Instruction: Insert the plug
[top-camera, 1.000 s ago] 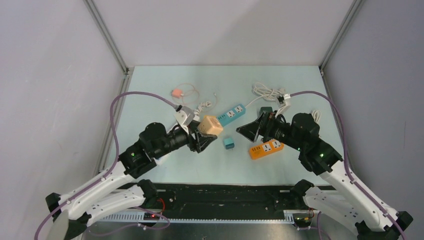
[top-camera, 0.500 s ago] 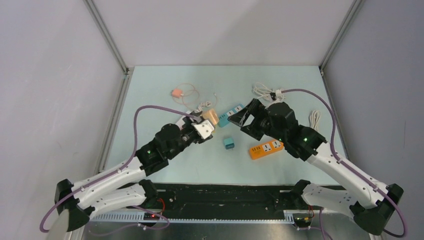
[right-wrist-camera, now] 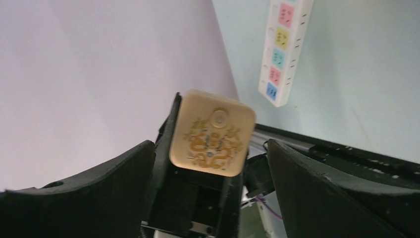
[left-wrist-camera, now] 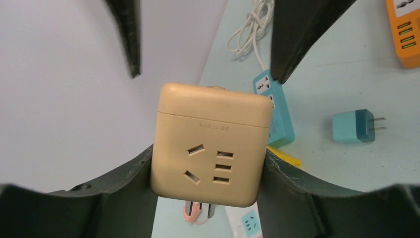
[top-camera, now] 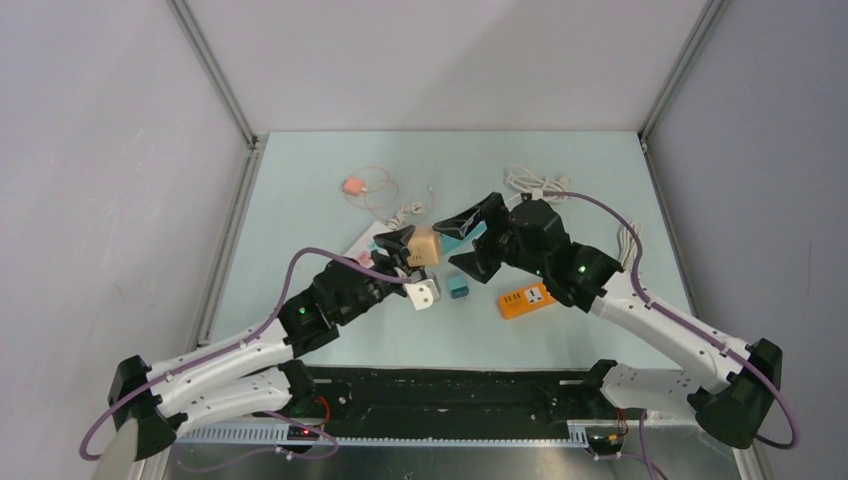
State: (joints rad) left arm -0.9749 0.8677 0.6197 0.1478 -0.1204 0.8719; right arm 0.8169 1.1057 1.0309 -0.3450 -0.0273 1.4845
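Left fingers (left-wrist-camera: pixel 119 198) clamp beige socket cube (left-wrist-camera: pixel 210 144); right fingers (right-wrist-camera: pixel 337 188) spread wide, holding nothing.

The beige cube adapter (left-wrist-camera: pixel 213 148) is held raised, sockets exposed, left of the orange power strip (top-camera: pixel 527 300). The teal plug (top-camera: pixel 459 287) is laid flat near that strip's left end.

Orange power strip (top-camera: pixel 527 299) lies at 4 o'clock on the pale green table (top-camera: pixel 300 200) — knotted white cord (top-camera: pixel 530 181) at 1 o'clock, thin cable with a pink end (top-camera: pixel 352 186) at 11 — a smaller white coil (top-camera: pixel 628 238) at 3.
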